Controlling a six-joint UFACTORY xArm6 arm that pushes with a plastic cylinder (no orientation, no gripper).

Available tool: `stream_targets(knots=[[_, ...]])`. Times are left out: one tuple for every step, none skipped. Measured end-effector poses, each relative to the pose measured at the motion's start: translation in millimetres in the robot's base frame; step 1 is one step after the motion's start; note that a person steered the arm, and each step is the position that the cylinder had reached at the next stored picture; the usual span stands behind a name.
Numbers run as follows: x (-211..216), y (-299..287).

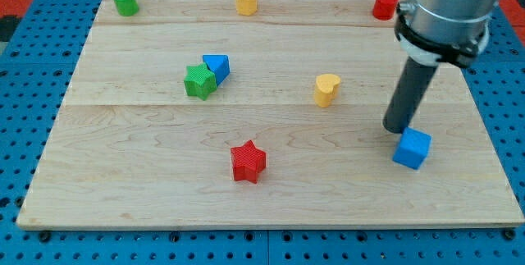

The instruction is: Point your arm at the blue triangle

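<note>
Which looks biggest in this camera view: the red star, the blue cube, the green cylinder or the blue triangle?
1. Red star and blue cube: about alike, and both lie nearer the view's bottom, which may enlarge them.
2. Green cylinder.
3. Blue triangle, though the green star hides part of it, so this is unsure.

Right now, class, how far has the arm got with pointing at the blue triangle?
Nothing looks done. My tip rests at the view's right, just above the blue cube. The blue triangle sits left of centre, touching the green star. Left: crossing the board leftward, past the yellow heart, to reach it.
</note>
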State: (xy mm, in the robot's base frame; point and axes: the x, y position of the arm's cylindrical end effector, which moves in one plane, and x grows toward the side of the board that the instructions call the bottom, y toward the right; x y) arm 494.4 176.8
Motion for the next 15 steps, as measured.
stream_targets(knots=[[0, 4], [-13, -16], [-13, -49], [-13, -63], [-13, -63], [-26, -63], [-54, -63], [-54, -63], [-60, -62], [-78, -43], [-100, -49], [-122, -54], [-128, -107], [-128, -163], [-139, -176]])
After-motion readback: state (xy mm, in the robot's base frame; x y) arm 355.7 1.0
